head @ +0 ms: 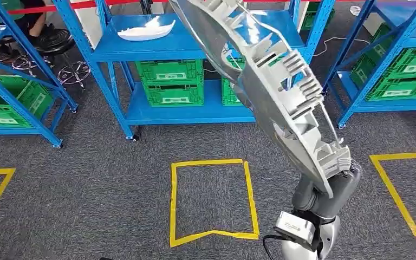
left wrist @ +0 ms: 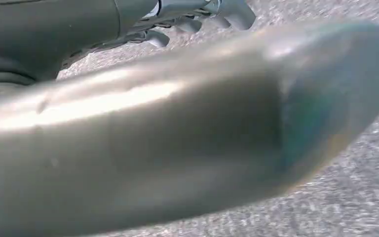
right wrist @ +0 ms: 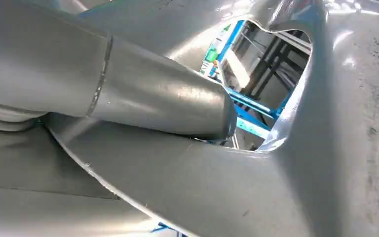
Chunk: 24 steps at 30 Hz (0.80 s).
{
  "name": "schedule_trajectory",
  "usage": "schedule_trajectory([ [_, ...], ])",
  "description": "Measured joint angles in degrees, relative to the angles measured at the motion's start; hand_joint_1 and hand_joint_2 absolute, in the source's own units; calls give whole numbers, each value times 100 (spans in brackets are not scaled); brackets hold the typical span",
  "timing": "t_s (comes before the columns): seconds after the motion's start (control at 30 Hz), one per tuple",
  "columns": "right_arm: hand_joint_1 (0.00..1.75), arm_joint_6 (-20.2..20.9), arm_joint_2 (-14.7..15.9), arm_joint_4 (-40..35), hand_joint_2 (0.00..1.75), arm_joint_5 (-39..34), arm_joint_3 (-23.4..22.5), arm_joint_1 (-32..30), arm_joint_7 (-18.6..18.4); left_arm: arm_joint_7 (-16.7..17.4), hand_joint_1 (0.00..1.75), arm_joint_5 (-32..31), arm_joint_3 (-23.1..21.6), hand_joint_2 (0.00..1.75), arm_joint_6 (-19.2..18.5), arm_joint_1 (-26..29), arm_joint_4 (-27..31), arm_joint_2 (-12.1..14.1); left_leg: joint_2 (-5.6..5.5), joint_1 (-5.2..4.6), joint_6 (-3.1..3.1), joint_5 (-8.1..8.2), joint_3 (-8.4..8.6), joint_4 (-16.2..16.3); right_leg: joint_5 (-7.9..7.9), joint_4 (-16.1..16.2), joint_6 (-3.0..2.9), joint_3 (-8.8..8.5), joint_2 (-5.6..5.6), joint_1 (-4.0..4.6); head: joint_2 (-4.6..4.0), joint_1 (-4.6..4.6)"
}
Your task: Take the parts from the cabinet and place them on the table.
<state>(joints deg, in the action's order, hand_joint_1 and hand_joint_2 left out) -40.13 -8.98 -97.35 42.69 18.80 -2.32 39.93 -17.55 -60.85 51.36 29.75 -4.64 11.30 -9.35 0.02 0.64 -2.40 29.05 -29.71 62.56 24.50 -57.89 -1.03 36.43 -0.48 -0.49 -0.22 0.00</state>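
Note:
A large silver part (head: pixel 271 92), ribbed on its inner face, slants up across the head view from lower right to the top. My right hand (head: pixel 346 174) grips its lower end, mostly hidden behind it. In the right wrist view the thick thumb (right wrist: pixel 153 94) presses on the part's shiny surface (right wrist: pixel 325 148), beside a cut-out through which blue racking shows. A white curved part (head: pixel 146 30) lies on the top shelf of the blue cabinet (head: pixel 108 51). My left hand (left wrist: pixel 153 133) hangs over the carpet with its fingers (left wrist: pixel 197 22) apart from the thumb, holding nothing.
Green crates (head: pixel 170 81) fill the cabinet's lower shelves and the racks at left (head: pixel 16 103) and right (head: pixel 401 81). Yellow tape squares (head: pixel 212 162) mark the grey carpet. A black stool (head: pixel 59 46) stands at the back left.

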Motion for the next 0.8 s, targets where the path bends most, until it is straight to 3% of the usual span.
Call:
schedule_trajectory([
  [0.03,175,-2,0,-18,0,-11,-13,-8,0,11,0,-4,0,0,-33,-12,0,0,-6,-39,35,226,332,-502,-35,-12,40,42,-2,20,2,0],
  [0.07,175,-2,0,-31,0,-11,-20,-10,0,42,0,-15,-2,0,-53,-26,-2,-7,-24,-52,91,327,366,-635,-91,-16,83,57,13,27,0,0],
  [0.13,175,-2,0,-33,0,-24,-22,2,4,103,0,-42,-4,0,-81,-26,-2,-7,2,-80,170,288,278,-606,-177,13,143,64,25,19,2,0],
  [0.17,175,0,2,-33,0,-35,-22,0,4,144,0,-48,-4,0,-96,-20,-4,-20,46,-44,248,235,261,-641,-201,11,183,78,58,18,2,0],
  [0.2,175,0,2,-33,0,-63,-22,0,2,186,0,-48,-4,0,-105,-29,-2,-33,102,-30,306,198,230,-643,-99,-87,205,139,63,-5,0,2],
  [0.23,175,0,2,-33,0,-79,-22,19,4,201,0,-48,-4,0,-110,-32,4,-26,121,-33,353,167,204,-642,156,-377,231,266,61,0,0,29],
  [0.3,175,0,4,-31,0,-92,-22,32,4,236,0,-48,-4,0,-153,-31,4,-24,208,-53,387,108,130,-622,679,-1328,275,631,61,-6,2,35],
  [0.33,175,0,4,-29,0,-87,-22,30,4,249,0,-50,-4,0,-166,-26,2,-24,246,-64,388,90,92,-608,811,-1686,283,752,60,-4,2,35],
  [0.37,175,0,7,-29,0,-75,-22,29,2,265,0,-50,-4,0,-184,-26,0,-26,293,-71,385,80,52,-583,830,-1838,277,770,58,-4,0,35],
  [0.4,175,0,7,-29,0,-70,-22,30,2,282,0,-52,-4,0,-197,-27,0,-28,342,-77,383,79,24,-555,719,-1676,264,639,54,-1,2,35],
  [0.47,175,0,7,-29,0,-61,-22,41,2,286,0,-57,-4,0,-212,-32,0,-28,439,-84,365,93,3,-504,338,-808,210,66,-46,12,0,37],
  [0.5,175,0,7,-29,0,-59,-22,56,2,286,0,-57,-4,0,-217,-34,0,-33,483,-94,349,108,5,-479,216,-340,161,-221,-282,42,2,35],
  [0.53,175,0,4,-29,0,-59,-22,88,2,289,0,-57,-4,0,-217,-34,0,-33,537,-147,310,132,-20,-446,338,-115,126,-299,-520,129,2,37],
  [0.57,175,0,-2,-31,0,-59,-22,108,7,297,0,-57,-4,0,-219,-30,-2,-33,595,-149,284,128,-32,-448,326,-112,71,-267,-451,111,2,28],
  [0.67,175,-2,-2,-31,0,-90,-31,92,-4,361,0,-63,-4,0,-236,-49,2,-37,814,-167,206,151,2,-453,288,-65,-8,-222,-225,108,0,39],
  [0.73,175,2,-4,-31,0,-114,-24,99,4,391,0,-66,-4,0,-262,-51,7,-39,269,-117,112,374,-113,-187,248,-43,-66,-224,-114,43,2,22],
  [0.77,175,0,-26,-31,0,-134,-11,101,4,400,0,-63,-4,0,-269,-41,2,-44,113,-94,90,627,-298,244,237,-43,-85,-215,-48,32,2,11],
  [0.8,175,0,-28,-31,0,-191,-7,99,4,385,0,-41,-4,0,-269,-24,2,-44,56,-77,74,843,-506,701,232,-43,-93,-205,25,30,0,11],
])
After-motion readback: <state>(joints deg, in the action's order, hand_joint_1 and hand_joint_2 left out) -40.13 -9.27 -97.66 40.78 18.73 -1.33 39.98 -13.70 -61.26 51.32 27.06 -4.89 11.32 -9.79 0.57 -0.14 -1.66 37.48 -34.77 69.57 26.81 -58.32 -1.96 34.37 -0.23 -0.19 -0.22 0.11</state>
